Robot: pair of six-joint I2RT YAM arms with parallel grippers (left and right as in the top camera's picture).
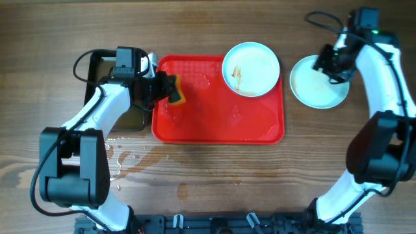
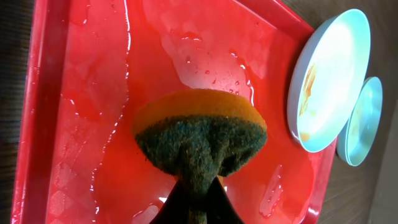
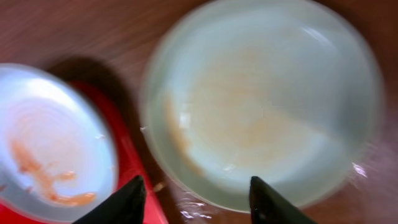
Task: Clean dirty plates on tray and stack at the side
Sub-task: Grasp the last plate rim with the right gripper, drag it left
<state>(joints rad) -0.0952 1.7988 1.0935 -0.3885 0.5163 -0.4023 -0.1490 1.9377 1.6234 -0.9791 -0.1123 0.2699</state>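
Observation:
The red tray (image 1: pixel 214 120) lies mid-table, wet. One pale plate (image 1: pixel 251 68) with brown-orange smears sits on its far right corner; it also shows in the left wrist view (image 2: pixel 326 81) and the right wrist view (image 3: pixel 50 162). A second plate (image 1: pixel 318 83) lies on the table right of the tray, faintly smeared (image 3: pixel 261 106); a third plate is not visible. My left gripper (image 1: pixel 168 88) is shut on a yellow-and-green sponge (image 2: pixel 199 137) over the tray's left part. My right gripper (image 1: pixel 330 65) is open and empty above the right-hand plate (image 2: pixel 360 124).
A black pan (image 1: pixel 104 71) sits left of the tray, under my left arm. Water is splashed on the wooden table (image 1: pixel 130 159) in front of the pan. The tray surface (image 2: pixel 93 93) carries water streaks.

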